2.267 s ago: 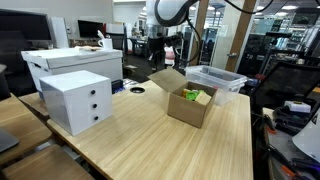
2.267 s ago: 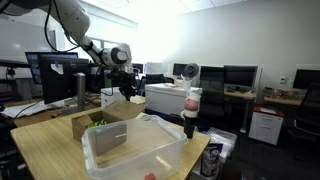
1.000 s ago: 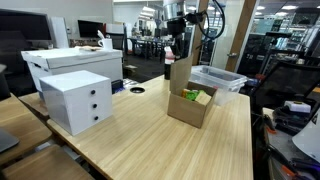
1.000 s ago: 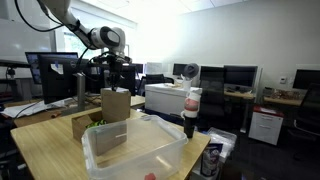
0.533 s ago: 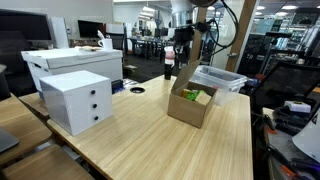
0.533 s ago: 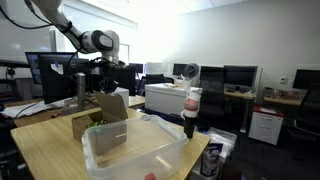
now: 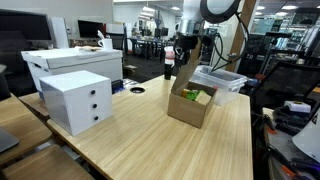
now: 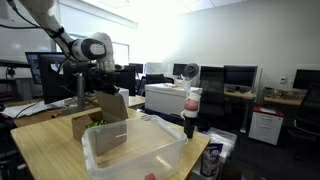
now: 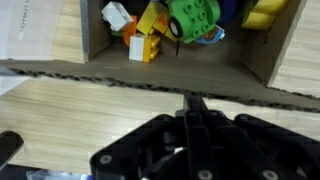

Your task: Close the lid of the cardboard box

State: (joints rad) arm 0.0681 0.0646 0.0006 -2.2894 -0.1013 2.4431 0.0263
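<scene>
The small brown cardboard box point(image 7: 190, 106) stands on the wooden table, also in the other exterior view point(image 8: 92, 126). Its lid point(image 7: 180, 82) is raised on the far side and leans over the opening; it shows tilted in an exterior view point(image 8: 113, 106). Coloured toy blocks point(image 9: 175, 22) lie inside the open box. My gripper point(image 7: 184, 55) hangs just above and behind the lid's top edge. In the wrist view the gripper point(image 9: 195, 101) is shut and empty, its tips at the box's cardboard edge point(image 9: 120, 74).
A white three-drawer unit point(image 7: 76, 101) stands beside the box. A clear plastic bin point(image 7: 216, 78) sits right behind the box, near in an exterior view point(image 8: 135, 150). A red-and-white bottle point(image 8: 190, 112) stands by the bin.
The lid was lying open outward, was swung upright, and now leans over the box. The arm has moved across above the box, following the lid.
</scene>
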